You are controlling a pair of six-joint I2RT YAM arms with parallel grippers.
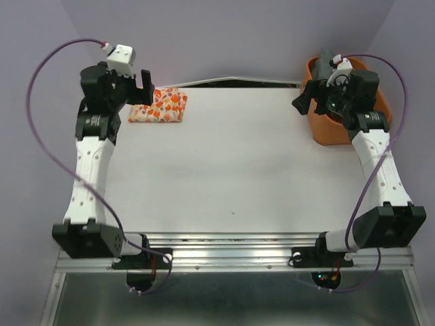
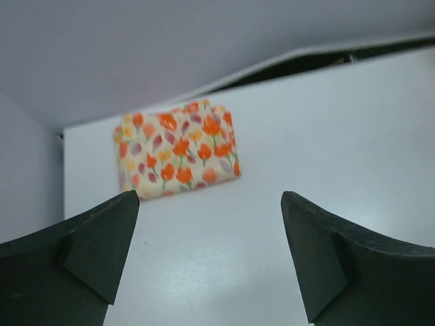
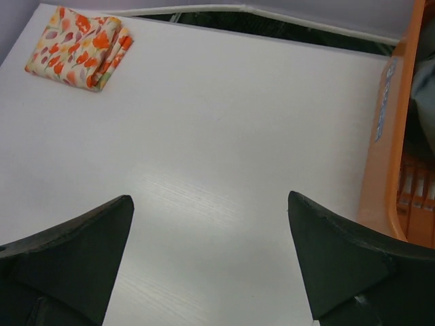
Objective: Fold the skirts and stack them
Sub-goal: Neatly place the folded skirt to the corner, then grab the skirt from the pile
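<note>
- Right jaws, released and empty, hung at upper right; the dark grey skirt (image 3: pixel 425 102) lay just to their right inside the orange basket (image 1: pixel 325 129), nearest this arm.
- Left jaws, likewise released, hovered beside the folded printed skirt (image 1: pixel 159 105) at the counter's (image 1: pixel 238 156) upper left.

1. Plain matte lilac walls (image 1: pixel 224 34) enclose the far side and both flanks;
2. a flat white rectangular tabletop (image 1: pixel 238 170) fills the middle, evenly lit;
3. a narrow dark gap (image 1: pixel 251 83) runs behind its far edge;
4. a ribbed silver metal rail (image 1: pixel 231 252) lines the near edge, a dull grey metal panel (image 1: pixel 231 302) below.
</note>
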